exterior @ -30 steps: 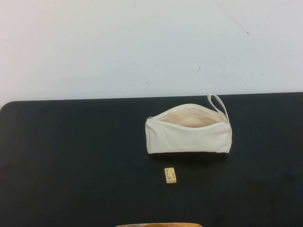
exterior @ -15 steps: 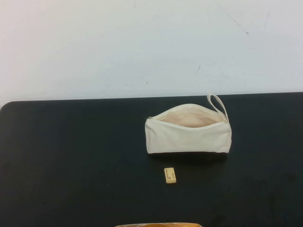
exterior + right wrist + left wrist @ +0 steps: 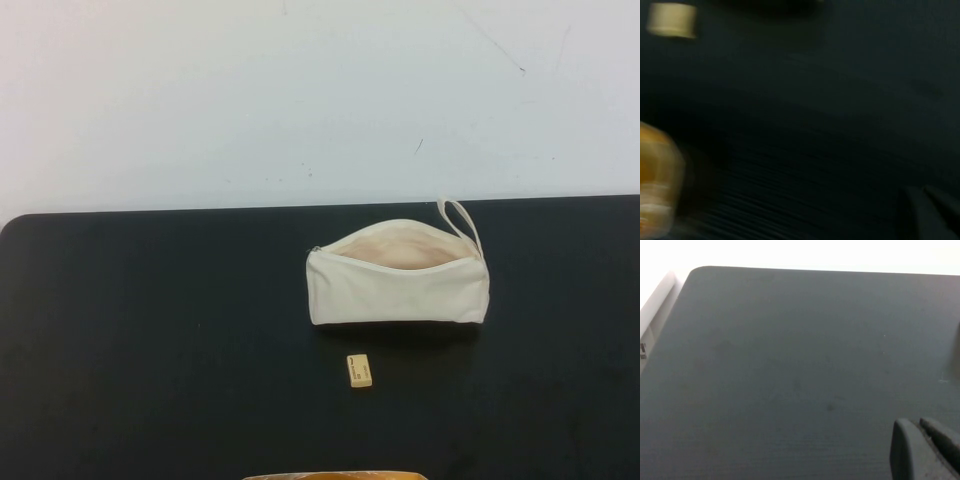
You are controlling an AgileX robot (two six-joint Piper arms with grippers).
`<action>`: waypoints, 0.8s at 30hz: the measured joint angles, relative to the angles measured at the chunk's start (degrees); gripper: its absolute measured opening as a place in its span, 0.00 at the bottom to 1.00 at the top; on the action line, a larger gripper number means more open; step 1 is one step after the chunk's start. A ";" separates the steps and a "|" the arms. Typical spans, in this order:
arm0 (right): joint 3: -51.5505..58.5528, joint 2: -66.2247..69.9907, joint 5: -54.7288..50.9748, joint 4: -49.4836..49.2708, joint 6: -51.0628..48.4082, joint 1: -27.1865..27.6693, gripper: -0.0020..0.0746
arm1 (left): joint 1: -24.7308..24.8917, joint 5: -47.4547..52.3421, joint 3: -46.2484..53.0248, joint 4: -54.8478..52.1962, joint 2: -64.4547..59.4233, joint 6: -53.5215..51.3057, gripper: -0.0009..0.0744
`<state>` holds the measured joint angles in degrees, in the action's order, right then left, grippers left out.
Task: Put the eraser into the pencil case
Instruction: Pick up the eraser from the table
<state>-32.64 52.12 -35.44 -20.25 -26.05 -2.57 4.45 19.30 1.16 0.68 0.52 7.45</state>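
Yellow eraser (image 3: 360, 370) lies flat on black table (image 3: 150, 330), just near of pencil case (image 3: 398, 285); case mouth open, facing up. Left gripper (image 3: 925, 450), right gripper (image 3: 927, 212): only tips visible, jaw state unclear. Risk: small eraser slips from pinch.

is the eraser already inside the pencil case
No, in the high view the eraser lies on the black table just in front of the open pencil case, apart from it, with neither gripper near it.

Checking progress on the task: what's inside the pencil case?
Only peach lining shows through the pencil case mouth; its bottom is hidden. The eraser lies outside on the table. Neither gripper is clearly visible.
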 joint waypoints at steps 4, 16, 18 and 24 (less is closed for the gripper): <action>-0.15 7.46 0.84 -28.68 -23.17 -1.49 0.02 | 0.00 0.00 0.00 0.00 0.00 0.00 0.01; -13.49 33.41 -2.08 -47.76 -49.10 -15.76 0.02 | 0.00 0.00 0.00 0.00 0.00 0.00 0.01; -17.11 36.45 -0.44 -47.01 -47.81 -19.16 0.02 | 0.00 0.00 0.00 0.00 0.00 0.00 0.01; -27.64 45.26 0.55 -42.17 -43.18 -28.08 0.02 | 0.00 0.00 0.00 0.00 0.00 0.00 0.01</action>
<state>-60.28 97.39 -34.89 -62.41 -69.23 -30.65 4.45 19.30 1.16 0.68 0.52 7.45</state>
